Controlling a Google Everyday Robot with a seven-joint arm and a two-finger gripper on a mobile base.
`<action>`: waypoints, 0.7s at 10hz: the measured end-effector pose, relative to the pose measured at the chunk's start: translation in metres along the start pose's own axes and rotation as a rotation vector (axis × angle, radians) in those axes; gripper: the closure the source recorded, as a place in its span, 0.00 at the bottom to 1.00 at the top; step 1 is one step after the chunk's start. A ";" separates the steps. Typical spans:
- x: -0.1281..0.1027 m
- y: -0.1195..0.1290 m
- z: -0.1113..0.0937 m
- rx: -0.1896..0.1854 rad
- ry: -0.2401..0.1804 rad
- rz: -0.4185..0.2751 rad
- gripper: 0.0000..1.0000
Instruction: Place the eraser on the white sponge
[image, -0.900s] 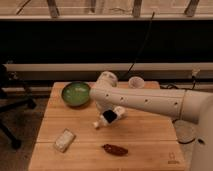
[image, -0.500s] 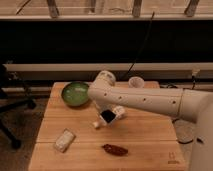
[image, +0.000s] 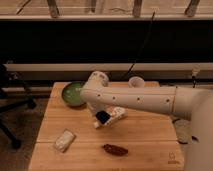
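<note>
Above the wooden bench (image: 145, 142), the white gripper (image: 105, 119) is shut and empty, away from the off-white rectangular sponge (image: 64, 140); placing is not yet done.

Tbl (image: 150, 137): sponge (image: 64, 140), bowl (image: 73, 93); claw (image: 105, 120) abv.

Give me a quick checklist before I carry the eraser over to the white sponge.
1. Grip on the eraser: not ok, the black block is part of the gripper itself.
2. Gripper above the white sponge: not ok, it is over the middle of the table, and the sponge lies nearer the front left corner.
3. Sponge top free: ok, nothing lies on it.
4. Path to the sponge: ok, the brown oblong thing lies off to the side and the green bowl lies farther back.
5. Eraser's height above the table: cannot tell.
</note>
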 end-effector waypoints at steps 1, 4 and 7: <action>0.000 -0.005 0.003 0.006 -0.004 -0.026 1.00; 0.003 -0.040 0.019 0.035 -0.032 -0.102 1.00; 0.000 -0.065 0.029 0.056 -0.061 -0.168 1.00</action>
